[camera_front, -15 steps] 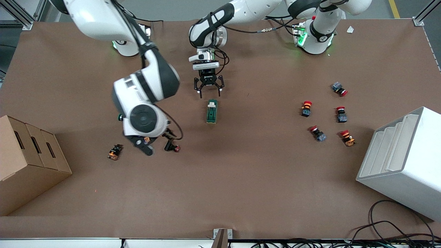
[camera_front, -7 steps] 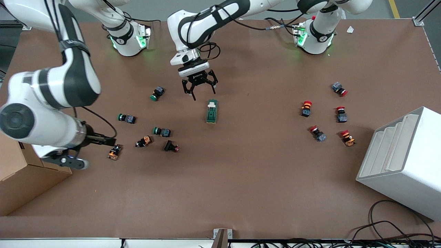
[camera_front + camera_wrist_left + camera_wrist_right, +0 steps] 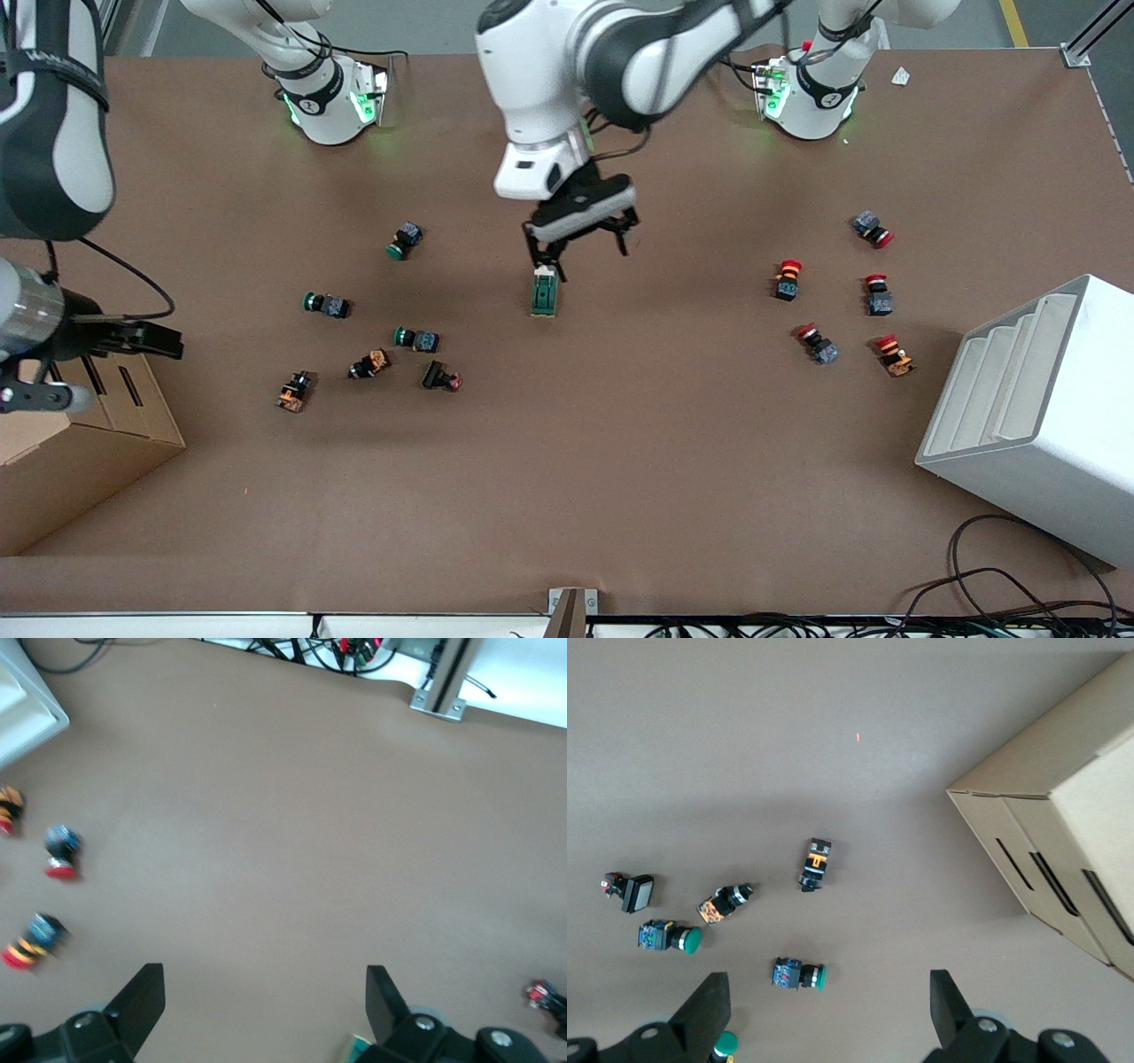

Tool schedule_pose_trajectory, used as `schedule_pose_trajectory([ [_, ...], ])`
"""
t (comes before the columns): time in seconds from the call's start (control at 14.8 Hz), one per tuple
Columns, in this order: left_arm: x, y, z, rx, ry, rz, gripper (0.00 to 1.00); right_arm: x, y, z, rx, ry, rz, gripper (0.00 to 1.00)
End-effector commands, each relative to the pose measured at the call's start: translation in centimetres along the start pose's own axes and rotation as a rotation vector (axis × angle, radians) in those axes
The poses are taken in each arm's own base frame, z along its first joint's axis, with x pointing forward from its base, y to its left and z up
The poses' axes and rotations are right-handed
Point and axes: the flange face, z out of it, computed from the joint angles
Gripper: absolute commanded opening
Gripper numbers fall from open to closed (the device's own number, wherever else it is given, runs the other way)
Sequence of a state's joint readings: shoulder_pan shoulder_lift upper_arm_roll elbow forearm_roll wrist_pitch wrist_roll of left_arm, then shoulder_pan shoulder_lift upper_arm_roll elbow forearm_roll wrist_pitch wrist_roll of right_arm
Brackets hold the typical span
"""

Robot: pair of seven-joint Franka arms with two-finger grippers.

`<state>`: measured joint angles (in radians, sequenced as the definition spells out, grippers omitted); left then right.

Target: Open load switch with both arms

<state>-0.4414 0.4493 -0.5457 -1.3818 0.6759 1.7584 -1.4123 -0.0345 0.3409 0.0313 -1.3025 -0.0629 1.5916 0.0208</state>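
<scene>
1. Lying flat on the brown table [image 3: 620, 461], the load switch [image 3: 544, 292] is near the middle of it, with its white toggle end pointing toward the robots' bases.
2. The left gripper [image 3: 580, 255] is high above the table; its fingers are spread wide and hold nothing. One fingertip [image 3: 542, 266] lines up with the toggle end in the front view, but does not touch it.
3. In the left wrist view the left gripper [image 3: 264, 992] shows two black fingers wide apart, with only bare table between them; a small green corner of the load switch [image 3: 358, 1050] appears beside one finger.
4. The right gripper [image 3: 146, 338] is well apart from the switch, high up beside the cardboard box [image 3: 80, 443] at the right arm's end of the table.
5. In the right wrist view the right gripper [image 3: 828, 992] also has its fingers wide apart and empty, above a group of small push-buttons [image 3: 799, 974].
6. These green and orange push-buttons [image 3: 416, 338] lie between the switch and the box.
7. Red-capped push-buttons [image 3: 788, 277] lie toward the left arm's end, near a white rack [image 3: 1036, 416].
</scene>
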Motion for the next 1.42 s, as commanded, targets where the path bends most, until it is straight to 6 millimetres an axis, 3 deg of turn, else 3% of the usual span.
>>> schedule_pose_trajectory([
  [0.0, 5.8, -4.8, -0.5, 0.004, -0.045, 0.077, 1.0, -4.4, -0.1, -3.0, -0.018, 0.023, -0.02, 1.0],
  [0.41, 18.5, -16.7, 1.5, -0.048, -0.182, 0.105, 1.0, -10.6, -0.1, -6.5, -0.012, -0.01, -0.006, 1.0],
  [0.61, 22.0, -21.4, 0.8, -0.106, -0.203, 0.186, 1.0, -12.2, 0.0, -8.1, 0.004, -0.017, -0.003, 1.0],
  [0.68, 23.0, -23.5, -0.3, -0.125, -0.206, 0.188, 1.0, -12.7, 0.1, -8.6, 0.004, -0.013, -0.002, 1.0],
  [1.08, 23.9, -33.1, -2.5, -0.166, -0.361, 0.34, 1.0, -15.1, 0.5, -10.6, 0.004, 0.01, 0.003, 1.0],
  [1.35, 22.8, -37.3, -3.7, -0.159, -0.404, 0.326, 1.0, -17.3, 2.3, -10.4, 0.073, 0.011, 0.043, 1.0],
])
